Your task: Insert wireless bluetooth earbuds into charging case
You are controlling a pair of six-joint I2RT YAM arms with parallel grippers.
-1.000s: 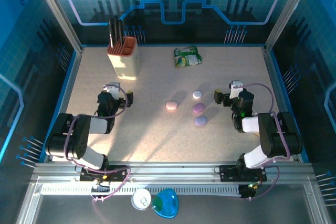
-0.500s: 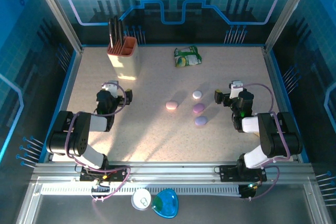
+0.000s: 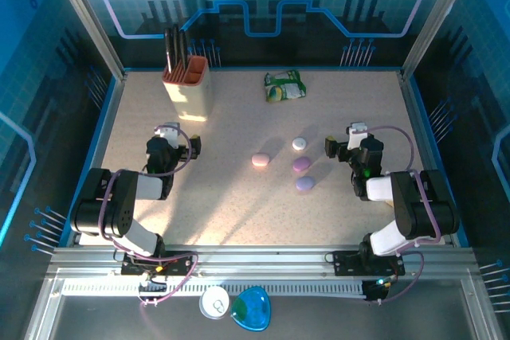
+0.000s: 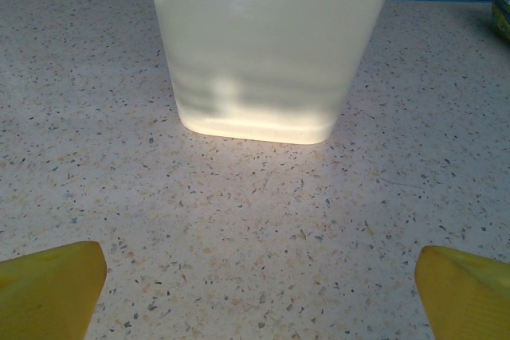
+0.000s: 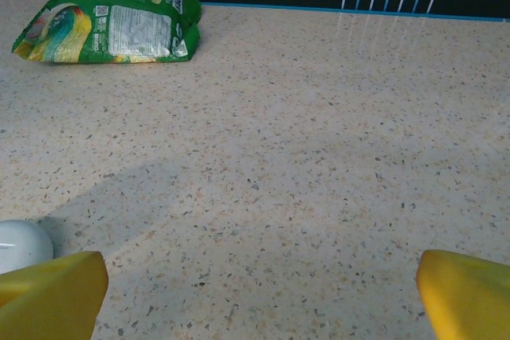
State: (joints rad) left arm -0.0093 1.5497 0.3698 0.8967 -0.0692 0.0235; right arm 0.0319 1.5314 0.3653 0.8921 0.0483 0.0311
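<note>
Earbuds are what the work is about, though whether they sit inside the 4 cases I cannot tell; the cases rest on the table, in the middle stretch between the arms. At the far left stands the knife block, well apart from them, and the packet lies beyond them near the far edge.

Left gripper and right gripper both have their jaws spread wide with nothing between them, each at its own side of the group.

The pink case lies alone to the right of the left jaws and slightly nearer the robot's base; it looks a little longer side to side. The left arm seems slightly the nearer to it. The other 3 run in a loose row to its right: white case farthest out, purple case in the middle, lilac case nearest the base. All 3 lie to the left of the right jaws, so that arm is clearly closer. White looks almost round and is about level with those jaws; in the right wrist view it sits just past the left finger. The coming move, I judge, needs a sideways shift inward before any lowering.
</note>
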